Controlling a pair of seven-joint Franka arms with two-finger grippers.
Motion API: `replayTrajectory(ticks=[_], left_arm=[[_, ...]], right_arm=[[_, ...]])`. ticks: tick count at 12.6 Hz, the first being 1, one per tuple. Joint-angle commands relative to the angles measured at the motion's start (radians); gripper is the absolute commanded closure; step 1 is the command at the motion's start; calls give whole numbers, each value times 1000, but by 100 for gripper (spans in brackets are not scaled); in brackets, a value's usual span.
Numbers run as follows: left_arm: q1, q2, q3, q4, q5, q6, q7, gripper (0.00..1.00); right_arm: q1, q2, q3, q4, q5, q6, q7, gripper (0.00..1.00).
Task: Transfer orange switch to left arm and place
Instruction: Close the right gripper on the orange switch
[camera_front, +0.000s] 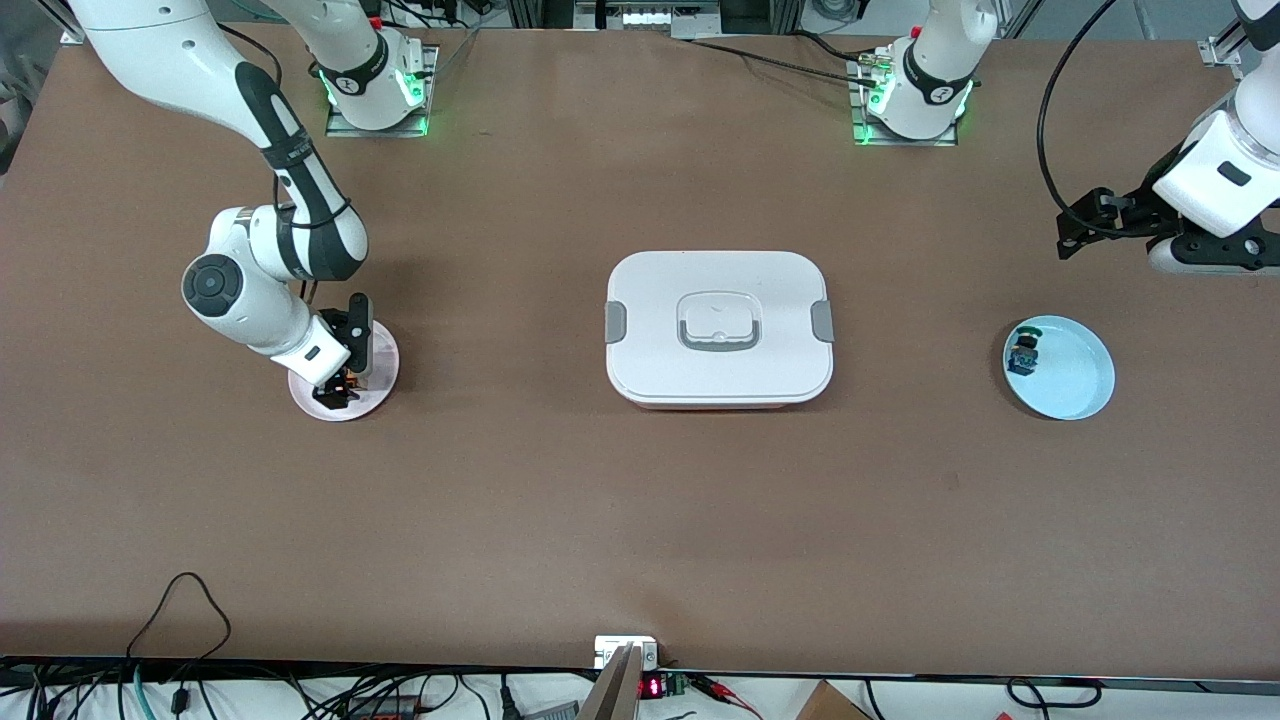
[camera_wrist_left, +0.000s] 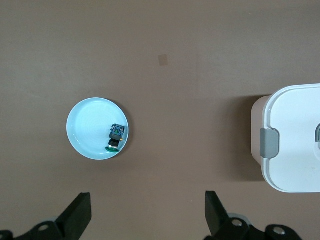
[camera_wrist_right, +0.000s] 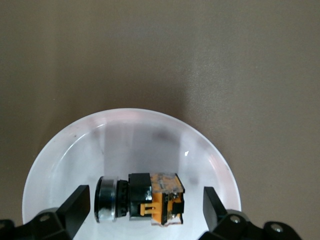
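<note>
Low at mid-left of the front view, the right gripper (camera_front: 340, 385) hangs wide open over the pink plate (camera_front: 385, 350), straddling the orange switch (camera_wrist_right: 140, 197) lying on its side. Best to descend squarely, close across its body, then lift clear of the box (camera_front: 718, 328). Left gripper (camera_front: 1090, 225), open, waits at upper right above the blue plate (camera_front: 1075, 385).

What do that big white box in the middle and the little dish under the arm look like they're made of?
The box looks like smooth matte white plastic, with grey clips that also seem plastic. The dish looks like glossy white plastic or glazed ceramic; its rim catches a soft sheen, so I can't tell which. The orange switch lying in it seems to be moulded plastic with a metallic ring.
</note>
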Motion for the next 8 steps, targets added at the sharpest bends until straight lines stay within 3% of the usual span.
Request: replayTrajectory(ticks=[1, 4, 5, 6, 7, 8], left_arm=[[-3, -17, 8, -7, -8, -8, 20, 0], [-3, -17, 8, -7, -8, -8, 20, 0], [-3, -16, 8, -7, -8, -8, 20, 0], [-3, -16, 8, -7, -8, -8, 20, 0], [-3, -17, 8, -7, -8, -8, 20, 0], [-3, -16, 8, -7, -8, -10, 20, 0]], right_arm=[[-10, -3, 7, -14, -6, 24, -13, 0], [-15, -1, 7, -54, -6, 88, -12, 1], [-13, -1, 7, -59, -6, 96, -12, 9], [-13, -3, 7, -59, -6, 96, -12, 23], [-13, -3, 7, -57, -6, 95, -13, 49], [-13, -7, 7, -57, -6, 92, -12, 93]])
